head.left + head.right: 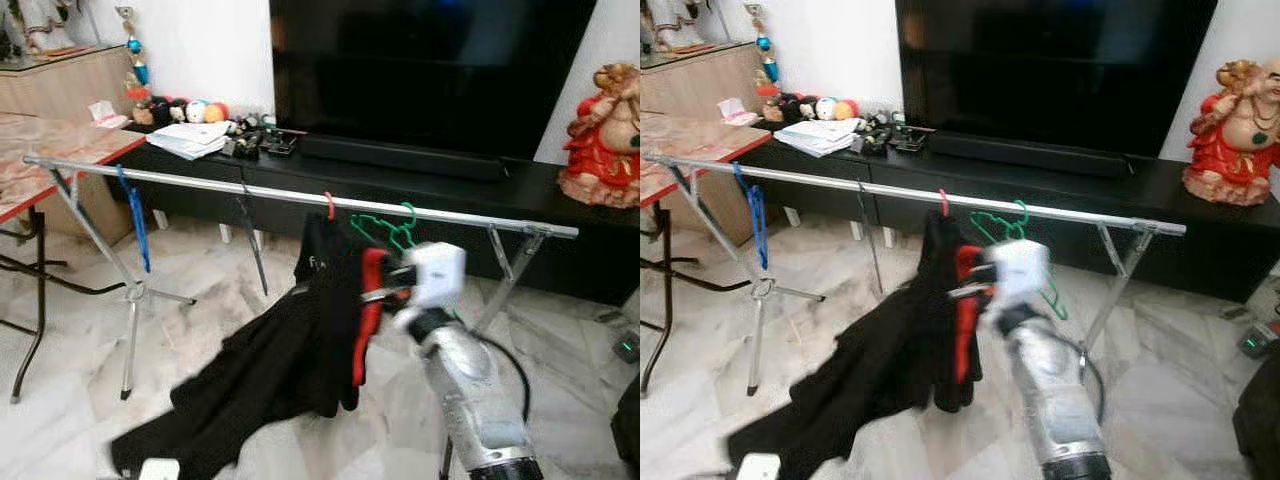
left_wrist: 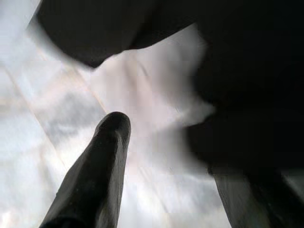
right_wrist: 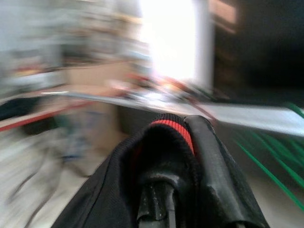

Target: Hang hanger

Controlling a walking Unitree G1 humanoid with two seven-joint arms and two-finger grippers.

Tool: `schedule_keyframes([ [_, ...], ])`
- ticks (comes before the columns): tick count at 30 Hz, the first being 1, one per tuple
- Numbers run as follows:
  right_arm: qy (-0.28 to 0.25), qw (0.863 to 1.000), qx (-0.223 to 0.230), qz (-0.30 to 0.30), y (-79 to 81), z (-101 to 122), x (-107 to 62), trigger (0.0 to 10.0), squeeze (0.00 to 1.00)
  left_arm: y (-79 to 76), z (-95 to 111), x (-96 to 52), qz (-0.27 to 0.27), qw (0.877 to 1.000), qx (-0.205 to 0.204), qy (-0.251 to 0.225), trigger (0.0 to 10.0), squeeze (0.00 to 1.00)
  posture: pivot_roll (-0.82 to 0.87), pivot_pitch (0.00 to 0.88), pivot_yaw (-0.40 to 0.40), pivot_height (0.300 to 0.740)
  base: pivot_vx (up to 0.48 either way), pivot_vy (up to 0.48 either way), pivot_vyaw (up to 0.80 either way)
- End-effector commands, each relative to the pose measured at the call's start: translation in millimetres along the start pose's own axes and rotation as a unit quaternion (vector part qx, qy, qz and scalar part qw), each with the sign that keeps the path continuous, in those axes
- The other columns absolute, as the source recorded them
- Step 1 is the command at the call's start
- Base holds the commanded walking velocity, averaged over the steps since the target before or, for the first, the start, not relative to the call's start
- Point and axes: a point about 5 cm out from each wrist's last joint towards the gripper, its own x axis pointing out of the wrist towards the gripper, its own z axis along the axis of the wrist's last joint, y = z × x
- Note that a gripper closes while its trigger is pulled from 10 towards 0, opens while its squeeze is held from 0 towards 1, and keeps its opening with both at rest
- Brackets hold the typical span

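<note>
The right tool [image 1: 385, 283] grips the black garment [image 1: 300, 360] on its red hanger [image 1: 368, 320], just below the rail [image 1: 200, 182].

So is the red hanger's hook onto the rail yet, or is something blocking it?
Nothing blocks it. The red hanger already has its hook over the rail, carrying the black garment. The right gripper grips the garment's red-trimmed part; green hangers hang just beside it.
</note>
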Motion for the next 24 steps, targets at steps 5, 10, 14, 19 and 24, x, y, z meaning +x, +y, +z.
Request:
schedule_keyframes([
  [5, 0.063, 0.992, 0.056, -0.096, -27.4, -40.3, -15.2, 10.0, 0.0, 10.5, 53.3, 5.2, 0.002, 0.993, 0.005, -0.12, 10.0, 0.0, 0.02, 0.006, 0.044, 0.74, 0.0, 0.0, 0.0],
  [10, 0.101, 0.986, 0.053, -0.118, -28.7, -67.9, -22.1, 10.0, 0.0, 13.6, 87.0, 0.8, -0.003, 0.977, 0.0, -0.212, 10.0, 0.0, 0.03, 0.005, 0.047, 0.74, 0.0, 0.0, 0.0],
  [14, 0.129, 0.978, 0.068, -0.15, -33.2, -87.2, -27.1, 10.0, 0.0, 7.7, 110.3, -10.0, -0.019, 0.957, -0.004, -0.289, 10.0, 0.0, 0.04, 0.0, 0.04, 0.74, 0.0, 0.0, 0.0],
  [19, 0.123, 0.977, 0.075, -0.159, -36.2, -89.0, -28.4, 10.0, 0.0, -7.5, 122.7, -24.2, -0.039, 0.939, -0.014, -0.342, 10.0, 0.0, 0.03, 0.0, 0.034, 0.74, 0.0, 0.0, 0.0],
  [24, 0.122, 0.975, 0.074, -0.169, -40.8, -91.6, -32.7, 10.0, 0.0, -19.2, 130.3, -33.5, -0.053, 0.93, -0.017, -0.363, 10.0, 0.0, 0.03, 0.0, 0.031, 0.74, 0.0, 0.0, 0.0],
])
